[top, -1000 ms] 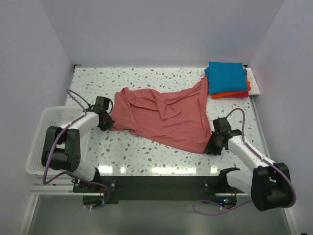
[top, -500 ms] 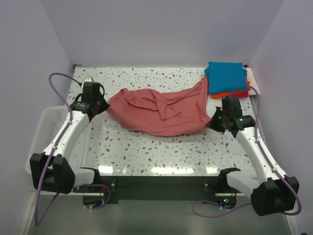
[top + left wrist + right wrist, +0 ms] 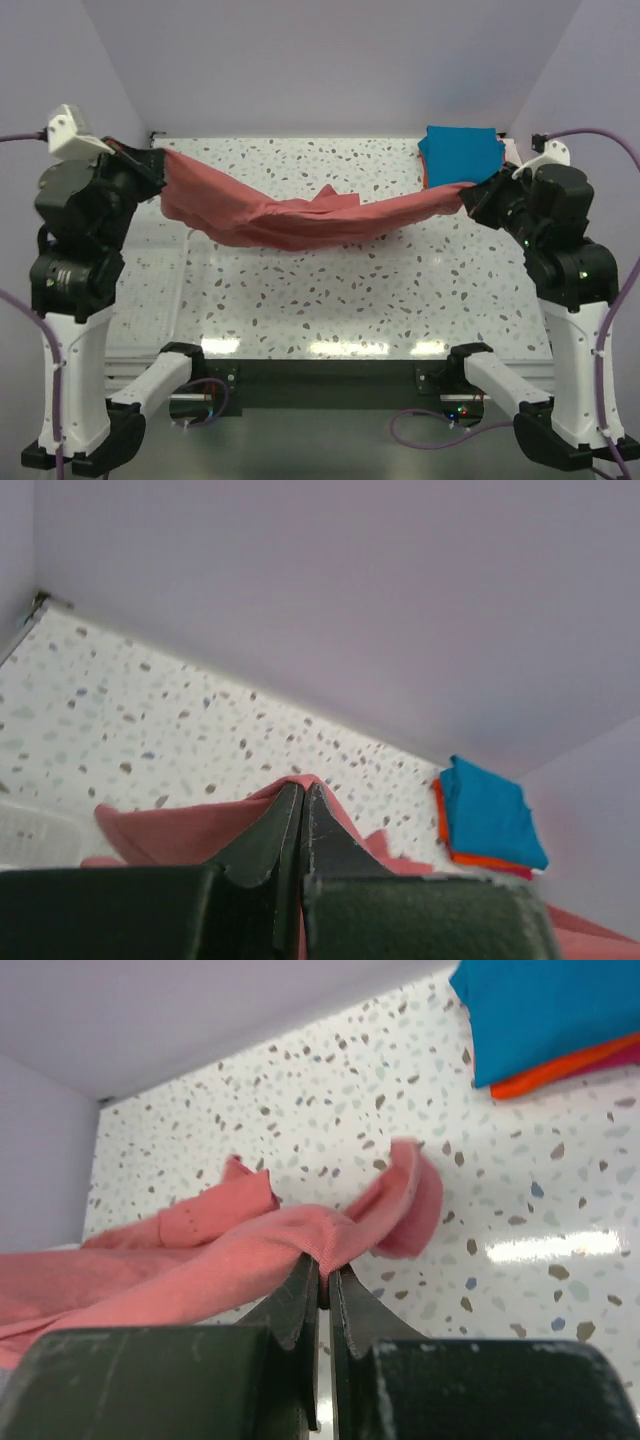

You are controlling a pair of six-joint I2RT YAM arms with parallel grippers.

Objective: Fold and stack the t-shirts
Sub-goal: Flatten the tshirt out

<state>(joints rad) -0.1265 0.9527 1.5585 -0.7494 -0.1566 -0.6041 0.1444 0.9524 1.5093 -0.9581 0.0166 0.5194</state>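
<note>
The left gripper [image 3: 152, 163] and right gripper [image 3: 480, 200] each pinch an edge of the red shirt [image 3: 300, 215]. It hangs stretched between them and sags toward the counter [image 3: 380, 290], held high and wide, I judge, so the cloth opens out for laying flat and folding. Just beyond the right gripper, well apart from the left, sits the stack: blue shirt [image 3: 460, 152] on top, orange shirt [image 3: 560, 1072] beneath, magenta shirt [image 3: 628, 1055] lowest; four shirts in all, one hanging and three stacked.
</note>
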